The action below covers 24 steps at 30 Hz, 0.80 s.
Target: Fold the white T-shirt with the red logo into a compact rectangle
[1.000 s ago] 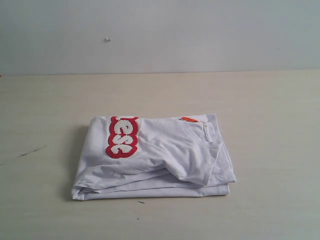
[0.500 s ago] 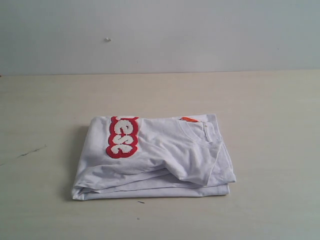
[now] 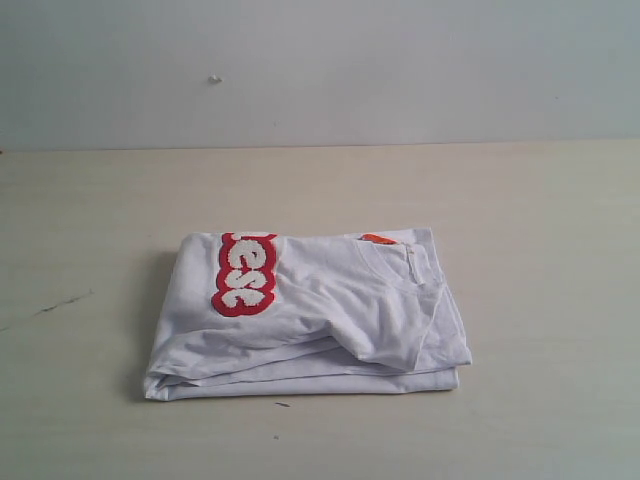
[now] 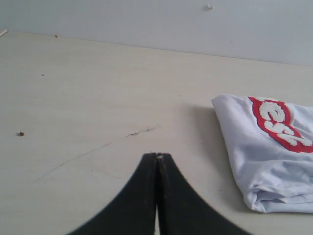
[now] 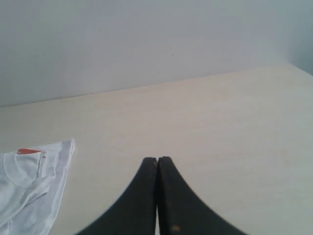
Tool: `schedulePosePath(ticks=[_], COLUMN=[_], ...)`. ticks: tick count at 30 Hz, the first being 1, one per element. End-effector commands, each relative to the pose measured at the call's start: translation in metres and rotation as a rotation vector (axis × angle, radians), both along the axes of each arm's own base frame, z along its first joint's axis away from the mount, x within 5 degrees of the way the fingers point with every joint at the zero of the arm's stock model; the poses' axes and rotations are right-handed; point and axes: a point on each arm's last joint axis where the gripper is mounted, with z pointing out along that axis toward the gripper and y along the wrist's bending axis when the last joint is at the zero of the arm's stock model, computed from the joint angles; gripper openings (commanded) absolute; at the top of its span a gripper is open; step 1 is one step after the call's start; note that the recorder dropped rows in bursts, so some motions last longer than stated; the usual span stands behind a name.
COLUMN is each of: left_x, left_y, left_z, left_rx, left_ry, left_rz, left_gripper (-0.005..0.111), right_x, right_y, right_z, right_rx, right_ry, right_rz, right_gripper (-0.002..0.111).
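Item inspected: the white T-shirt (image 3: 330,320) lies folded about midway across the desk (image 3: 540,220), well clear of the far edge where the wall (image 3: 320,70) rises. The bundle forms a rough rectangle. Its long axis appears to run side to side, parallel to the desk's far edge. Several layers stack loosely along the side facing the near edge, with one upper flap creased and sagging.

The red logo (image 3: 245,275) sits on the top layer towards the bundle's left end. Its strip runs crosswise to the long axis, from the far fold towards the near edge, and only a few white letters show. The ribbed collar (image 3: 400,265) and orange neck tag (image 3: 377,239) lie at the bundle's far right corner.

The left gripper (image 4: 157,155) hangs over bare desk off the shirt's left end, apart from the cloth, its fingers pressed together and holding nothing. A thin dark scratch (image 4: 142,131) marks the surface ahead of it. The right gripper (image 5: 157,159) hangs off the collar end, fingers likewise pressed together and empty.
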Motion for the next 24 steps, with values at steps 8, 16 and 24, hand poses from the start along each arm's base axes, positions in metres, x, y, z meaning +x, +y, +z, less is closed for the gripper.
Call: schedulePosePath(ticks=[8,16,24], left_x=[-0.0002,-0.0002,-0.0002], left_y=[0.0003,0.0003,0.0003], left_z=[0.0003,0.0003,0.0003], left_rx=[-0.003,-0.003,-0.003], left_ry=[-0.007,-0.007,-0.007], left_rz=[0.005,0.005,0.005], left_gripper=[0.0,0.0,0.0], right_x=[-0.0008,-0.0009,-0.0016], right_y=[-0.0023,-0.0021,-0.0011], right_z=[-0.0015,-0.0022,-0.0059], right_rx=[0.035,-0.033,-0.01], right_ry=[-0.006,0.018,0.055], right_rz=[-0.036,-0.02,-0.013], right_gripper=[0.0,0.0,0.0])
